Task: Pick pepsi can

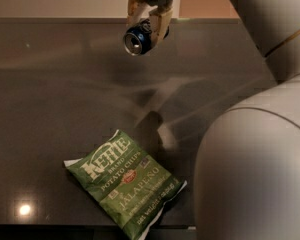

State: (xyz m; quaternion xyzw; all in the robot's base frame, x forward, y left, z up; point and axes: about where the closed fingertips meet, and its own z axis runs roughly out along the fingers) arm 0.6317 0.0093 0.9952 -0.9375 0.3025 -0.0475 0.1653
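Progress on the pick looks nearly complete. The small blue aluminium pepsi can [139, 38], with its silver rim, sits between the 2 pale fingers [162, 23] of the robot's hand [149, 24]. The fingers are closed onto the can's sides, only as far apart as the can is wide. The hand hangs at the top of the view, over the far part of the dark, glossy counter [50, 94]. The can is tipped over, with 1 round silver end facing the camera and its blue body running back up into the grip. It touches nothing but the fingers, and open counter shows below it, so it appears to be held in the air rather than resting on the surface.

The flat green foil bag of jalapeño potato chips [125, 184] lies on the near part of the counter, well apart from the can and the hand. The robot's broad white arm [255, 174] fills the right side of the view.

Judging from this, the grasp and the lift off the counter are done. What is left, if anything, is to keep the grip firm, since the can is held tilted and could slip.
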